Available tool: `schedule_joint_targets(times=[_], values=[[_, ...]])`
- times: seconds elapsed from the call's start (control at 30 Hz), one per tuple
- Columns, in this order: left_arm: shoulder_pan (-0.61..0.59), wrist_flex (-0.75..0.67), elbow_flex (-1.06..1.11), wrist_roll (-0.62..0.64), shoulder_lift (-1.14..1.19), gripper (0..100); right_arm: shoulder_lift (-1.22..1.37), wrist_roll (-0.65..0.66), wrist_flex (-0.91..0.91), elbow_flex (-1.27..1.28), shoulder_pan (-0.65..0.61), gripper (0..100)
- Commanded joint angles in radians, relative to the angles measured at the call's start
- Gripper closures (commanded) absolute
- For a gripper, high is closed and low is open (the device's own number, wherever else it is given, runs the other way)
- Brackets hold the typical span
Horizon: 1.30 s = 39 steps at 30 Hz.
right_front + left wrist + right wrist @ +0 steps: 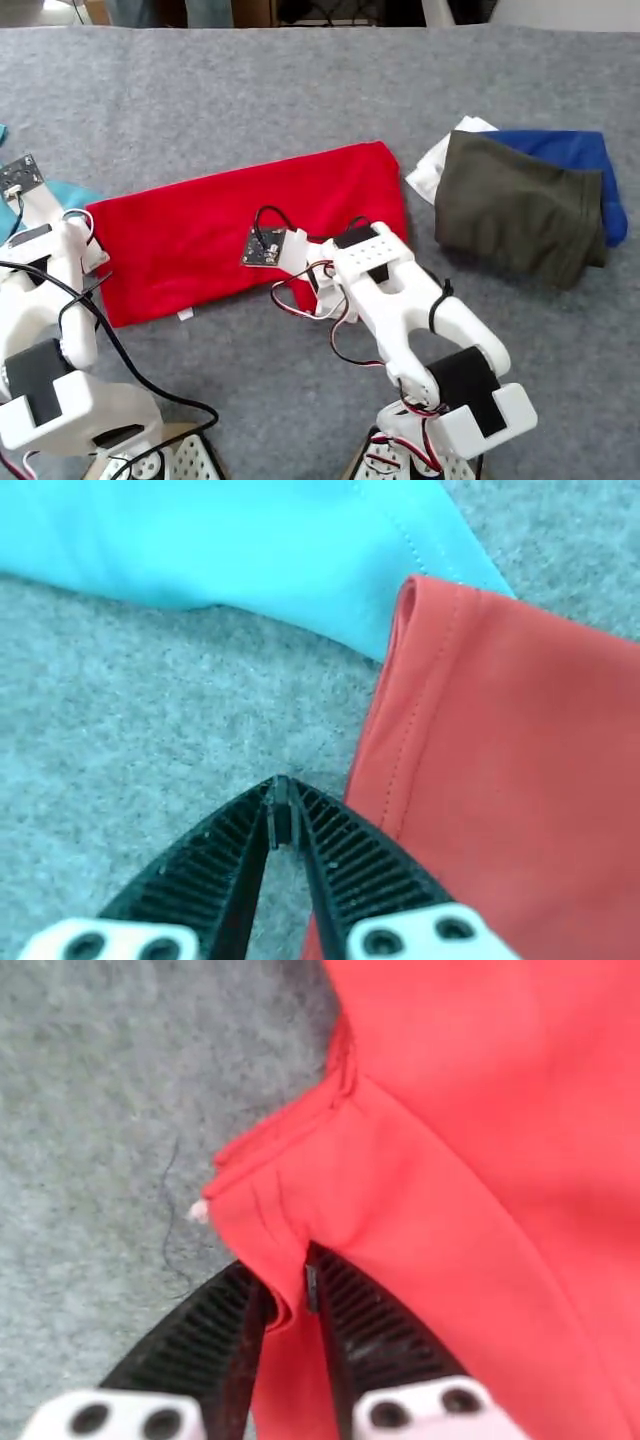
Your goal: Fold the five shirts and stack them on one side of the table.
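Grey felt desk (300, 90), long red shirt (250, 225) folded flat across the middle, olive shirt (515, 205) stacked atop blue shirt (575, 150) and white shirt (430, 170) at one end, teal shirt (250, 540) touching the red hem, right tool (290, 1285) pinching a red fold, left tool (283, 820) clenched, empty.

A robotics lab or workshop, it seems; grey felt surface (200, 90) under the jaws; bare wiring (300, 300) and circuit board (264, 246) beside them.

The claw (281, 820) hangs over the grey felt table (130, 710), its black ribbed fingers (215, 855) pressed together at the tips with nothing between them. Just beside it lies the folded edge of a red shirt (500, 760). A turquoise shirt (230, 540) lies beyond, touching the red shirt's corner.
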Motion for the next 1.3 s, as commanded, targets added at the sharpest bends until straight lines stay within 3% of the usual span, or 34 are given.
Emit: schedule_joint_targets(times=[0.0,0.17,0.53,0.7,1.27], values=[[-0.007,-0.014,-0.044,0.009,-0.008,97,0.013,0.011,0.026,0.001,0.003,97.5],[-0.007,-0.014,-0.044,0.008,-0.008,97,0.015,0.011,0.043,0.005,0.002,83.5],[-0.007,-0.014,-0.044,0.006,-0.008,97,0.016,0.041,0.055,0.022,-0.035,83.2],[-0.007,-0.014,-0.044,0.006,-0.008,97,0.016,0.040,0.028,0.033,-0.087,83.5],[-0.007,-0.014,-0.042,0.005,-0.008,97,0.012,-0.006,0.006,0.031,-0.048,98.2]])
